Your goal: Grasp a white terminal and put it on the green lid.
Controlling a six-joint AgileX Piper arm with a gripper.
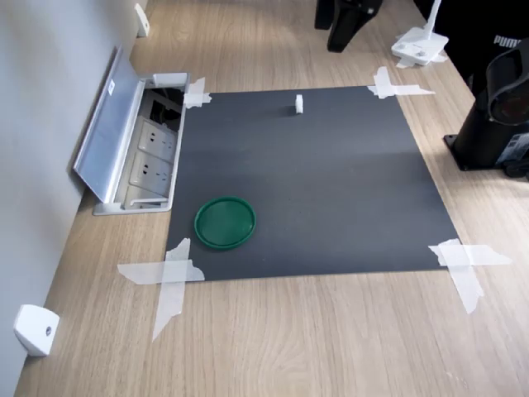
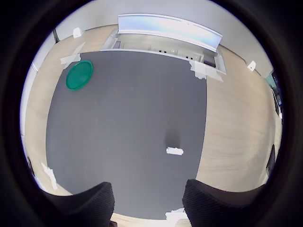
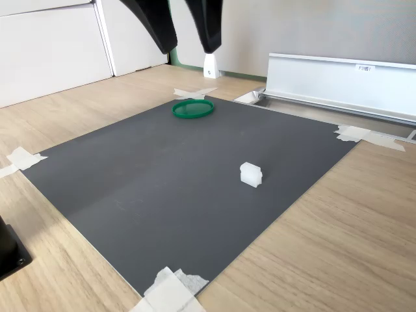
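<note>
The white terminal (image 1: 299, 103) (image 3: 251, 174) (image 2: 174, 151) lies on the black mat (image 1: 314, 198), near the mat's far edge in the first exterior view. Towards the near left corner of the mat in the same view sits the green lid (image 1: 225, 222) (image 3: 193, 108) (image 2: 79, 74), flat and with nothing on it. My gripper (image 3: 185, 36) (image 2: 149, 208) hangs high above the mat, open, with nothing between its two dark fingers (image 3: 158, 26). It is well clear of both the terminal and the lid. In the first exterior view only a dark part of it shows at the top edge.
A metal socket box (image 1: 136, 149) with its lid raised lies along the mat's left side in the first exterior view. White tape (image 1: 169, 277) holds the mat's corners. A white wedge block (image 1: 35, 329), a white stand (image 1: 420, 43) and a black base (image 1: 496, 107) sit on the wooden table.
</note>
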